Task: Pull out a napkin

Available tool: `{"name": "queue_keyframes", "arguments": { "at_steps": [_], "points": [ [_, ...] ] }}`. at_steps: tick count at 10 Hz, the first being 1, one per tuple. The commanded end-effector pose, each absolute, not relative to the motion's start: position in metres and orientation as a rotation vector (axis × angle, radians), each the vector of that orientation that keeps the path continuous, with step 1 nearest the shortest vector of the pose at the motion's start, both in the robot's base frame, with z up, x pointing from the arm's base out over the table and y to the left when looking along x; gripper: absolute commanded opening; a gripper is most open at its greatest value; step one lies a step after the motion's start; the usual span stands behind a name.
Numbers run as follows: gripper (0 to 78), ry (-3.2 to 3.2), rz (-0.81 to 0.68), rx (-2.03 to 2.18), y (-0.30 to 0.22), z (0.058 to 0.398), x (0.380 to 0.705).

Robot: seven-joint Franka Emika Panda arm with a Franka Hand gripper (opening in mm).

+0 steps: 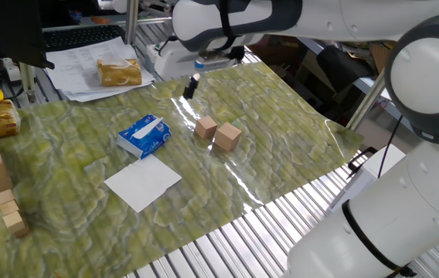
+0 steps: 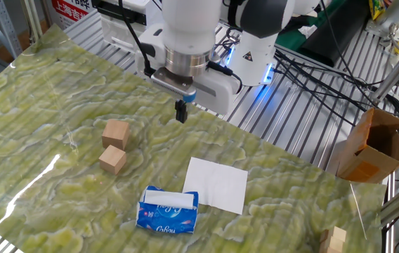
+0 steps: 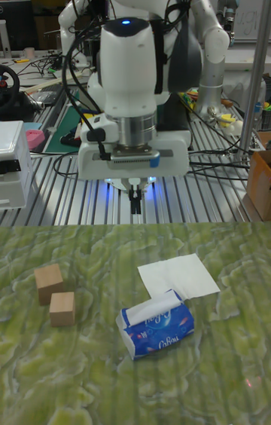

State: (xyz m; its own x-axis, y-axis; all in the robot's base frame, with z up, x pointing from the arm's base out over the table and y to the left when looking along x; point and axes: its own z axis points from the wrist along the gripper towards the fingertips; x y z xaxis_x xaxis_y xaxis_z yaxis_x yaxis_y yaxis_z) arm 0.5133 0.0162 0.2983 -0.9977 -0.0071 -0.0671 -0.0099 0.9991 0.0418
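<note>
The napkin (image 3: pixel 153 309), a thin white tissue sheet, pokes out of the top slot of a blue-and-white tissue pack (image 3: pixel 158 325) lying on the table (image 2: pixel 38 105), which is covered with a glossy green-and-yellow marbled cloth. In the other fixed view the napkin (image 2: pixel 171 200) shows as a pale strip along the pack's upper face.

The large white robot arm (image 3: pixel 132 71) hangs over the far edge of the table. Its gripper (image 2: pixel 180 112) points straight down above the cloth, well apart from the pack, and its two small dark fingers (image 3: pixel 135 201) are pressed together with no gap visible between them; nothing is held.

A flat, crisp white square paper sheet (image 2: pixel 217 184) lies on the cloth just beside the pack, on the side nearer the robot base. In the tall fixed view the same sheet (image 3: pixel 179 278) sits directly behind the pack, and their edges appear to meet.

The tissue pack (image 1: pixel 144 135) rests roughly mid-table, tilted at an angle to the table edges.

Two small plain wooden cubes (image 2: pixel 114 145) sit close together to one side of the pack, well apart from it; in one fixed view the cubes (image 1: pixel 219 133) lie between the pack and the table's right edge.
</note>
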Motion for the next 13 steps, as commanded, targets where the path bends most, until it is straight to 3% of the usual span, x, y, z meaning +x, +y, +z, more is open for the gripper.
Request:
{"name": "queue_keyframes", "arguments": {
  "at_steps": [1,4,13],
  "points": [
    [0.0,3.048,0.119,0.065,0.044,0.309,0.557],
    [0.0,3.06,0.007,-0.009,0.041,0.311,0.57],
    [0.0,3.076,-0.036,-0.027,0.032,0.308,0.569]
  ]
}}
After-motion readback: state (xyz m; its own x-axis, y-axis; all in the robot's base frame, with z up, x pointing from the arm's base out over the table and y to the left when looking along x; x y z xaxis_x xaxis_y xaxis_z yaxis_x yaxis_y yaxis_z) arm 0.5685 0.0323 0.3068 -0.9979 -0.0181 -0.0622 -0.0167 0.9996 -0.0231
